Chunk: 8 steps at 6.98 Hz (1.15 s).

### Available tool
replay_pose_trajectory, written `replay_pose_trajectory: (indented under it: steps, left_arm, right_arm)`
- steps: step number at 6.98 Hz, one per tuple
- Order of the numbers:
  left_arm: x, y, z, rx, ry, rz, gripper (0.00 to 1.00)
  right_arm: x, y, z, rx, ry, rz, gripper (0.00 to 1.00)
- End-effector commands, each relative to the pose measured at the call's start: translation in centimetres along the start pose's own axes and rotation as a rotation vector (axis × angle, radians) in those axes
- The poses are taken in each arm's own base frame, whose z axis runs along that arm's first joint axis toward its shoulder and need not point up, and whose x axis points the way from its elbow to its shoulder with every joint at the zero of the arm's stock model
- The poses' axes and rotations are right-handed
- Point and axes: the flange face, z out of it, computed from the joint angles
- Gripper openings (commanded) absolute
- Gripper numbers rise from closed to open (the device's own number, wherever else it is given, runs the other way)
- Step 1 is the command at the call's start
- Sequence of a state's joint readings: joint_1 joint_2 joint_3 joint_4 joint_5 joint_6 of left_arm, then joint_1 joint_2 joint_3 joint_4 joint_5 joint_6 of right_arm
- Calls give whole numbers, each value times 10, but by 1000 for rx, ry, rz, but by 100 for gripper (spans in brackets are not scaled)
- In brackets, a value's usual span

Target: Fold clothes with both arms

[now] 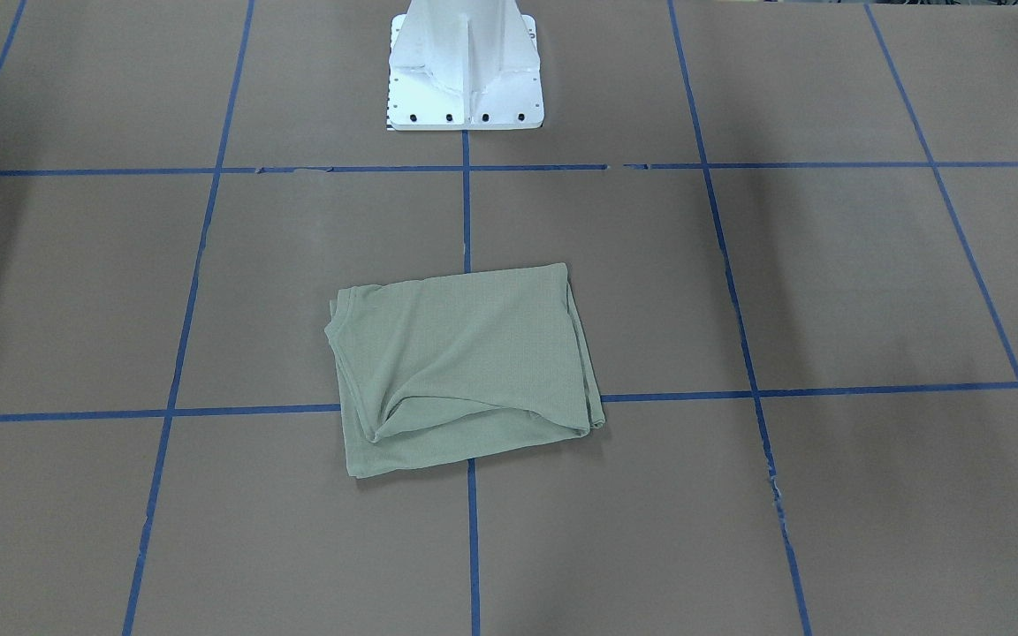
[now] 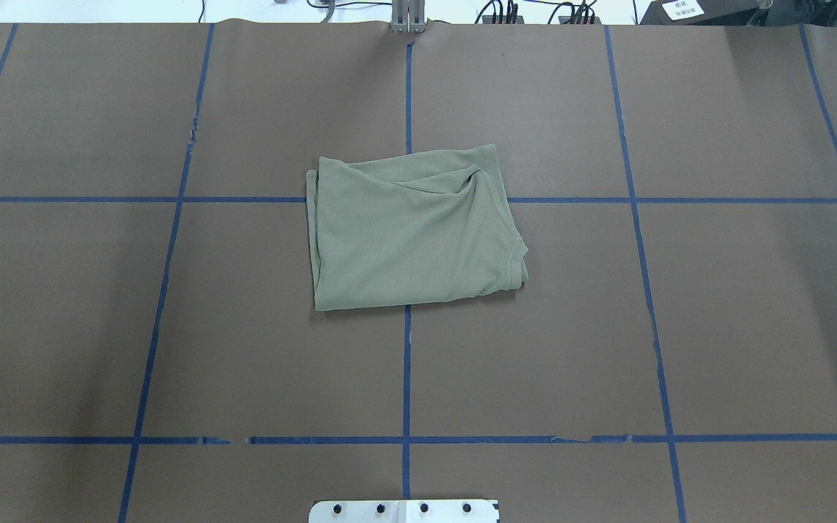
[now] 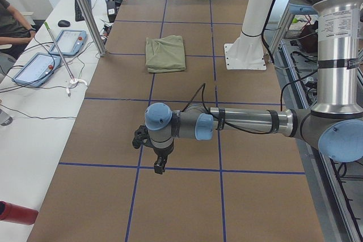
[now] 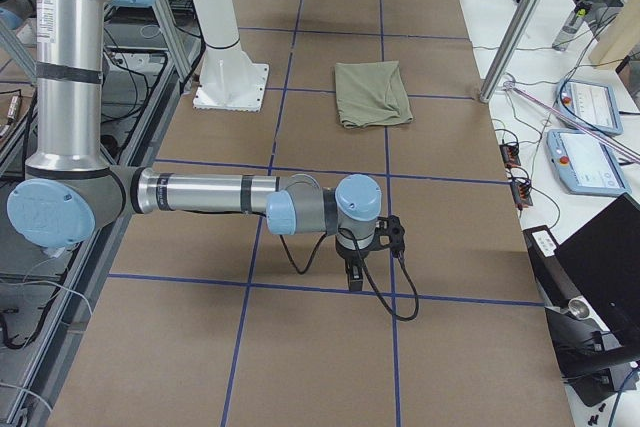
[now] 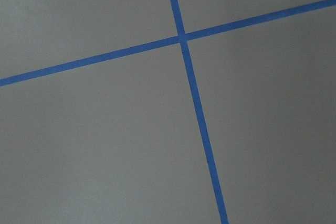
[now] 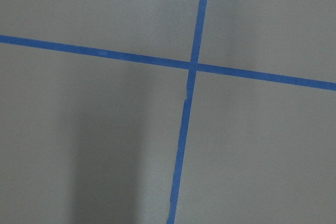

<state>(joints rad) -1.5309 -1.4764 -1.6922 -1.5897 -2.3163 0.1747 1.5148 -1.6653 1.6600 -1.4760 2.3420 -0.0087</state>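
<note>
The brown table (image 2: 753, 327), marked off in squares by blue tape lines (image 2: 407, 363), holds the white pedestal (image 1: 465, 79) at the middle of the robot's edge. The left arm (image 3: 244, 122) reaches out level over the table well off to the pedestal's left. The right arm (image 4: 200, 192) does the same well off to the pedestal's right.

The pale green shirt (image 2: 411, 232) lies folded into a rough rectangle straight out in front of the pedestal, apart from it and from both arms, across the centre tape line. Its collar edge is toward the robot's right, and a loose crease runs along the far side.

The left gripper (image 3: 160, 167) and right gripper (image 4: 353, 275) each point down above bare table. Whether their fingers are apart or together cannot be told.
</note>
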Motion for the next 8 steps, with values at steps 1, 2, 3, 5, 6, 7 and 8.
replay_pose_trajectory:
  steps: [1,2,3,5,6,7,8]
  left_arm:
    - [0,0,-1,0,0,-1,100]
    - [1,-1,-1,1,-2,0,100]
    - [1,-1,-2,2,-2,1,100]
    - [0,0,-1,0,-2,-1,100]
    - [-1,1,1,-2,0,-12,100]
    - [1,0,-2,3,1,-111,100]
    - [2,-1,-4,8,1,-190,100]
  right_arm:
    - [13,5,-5,-6,-23,54,100]
    - [4,2,-20,-34,-23,93,100]
    - [-4,6,-29,-45,-24,106,100]
    - [-2,9,-26,-48,-22,108,100]
    - [-1,9,-26,-49,-21,109,100]
    - [-1,9,-26,-47,-21,107,100]
    - [-1,9,-26,-47,-21,107,100]
